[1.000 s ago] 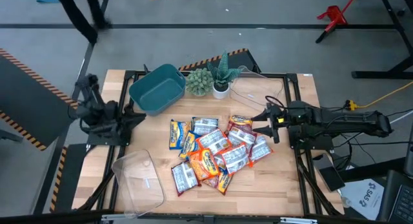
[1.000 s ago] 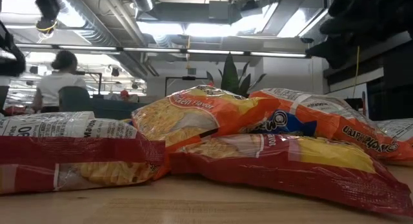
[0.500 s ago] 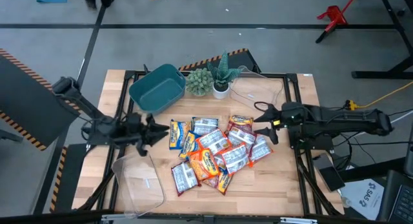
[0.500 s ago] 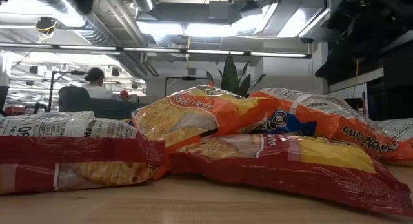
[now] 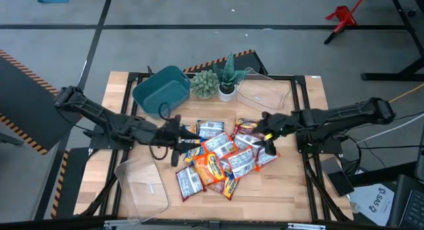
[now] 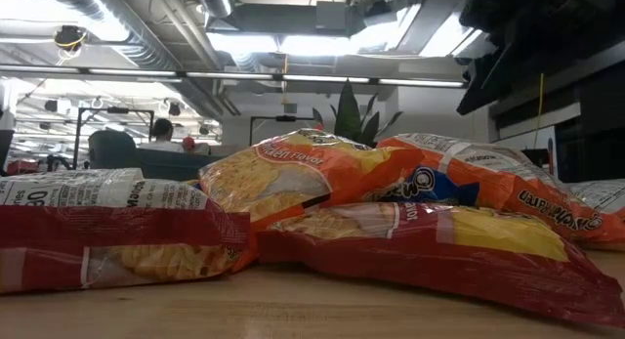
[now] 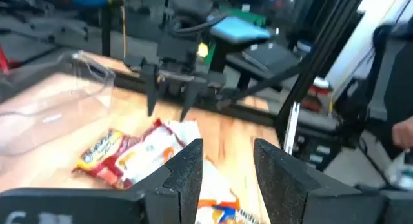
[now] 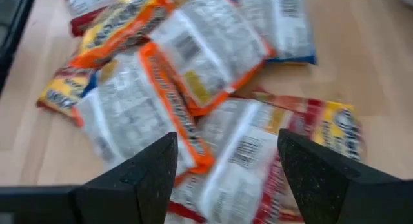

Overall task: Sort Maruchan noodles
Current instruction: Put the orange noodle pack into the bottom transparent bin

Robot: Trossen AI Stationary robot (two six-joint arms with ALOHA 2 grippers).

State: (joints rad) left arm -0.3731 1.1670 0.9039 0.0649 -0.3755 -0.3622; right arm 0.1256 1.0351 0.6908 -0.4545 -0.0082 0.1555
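The Maruchan noodles [image 5: 218, 154] lie in a loose overlapping pile of orange, red, blue-yellow and silvery packets at the table's middle, and they fill the low view [image 6: 312, 212]. My left gripper [image 5: 187, 140] is open and hovers at the pile's left edge; its wrist view [image 7: 226, 166] looks across packets [image 7: 135, 153] at the other arm. My right gripper [image 5: 264, 134] is open above the pile's right side. In its wrist view [image 8: 226, 172] the fingers stand over orange and silvery packets [image 8: 193, 69] without touching them.
A teal bin [image 5: 161, 91] and two small potted plants [image 5: 215, 83] stand at the far side. One clear tub [image 5: 142, 183] sits near the front left, another [image 5: 265, 92] far right of the plants. Bare wood shows along the near edge [image 5: 265, 187].
My left arm has swung from the table's left edge rightward, and its gripper now reaches the pile's left side. My right gripper has come down a little and still stands over the pile's right packets. The packets have not moved.
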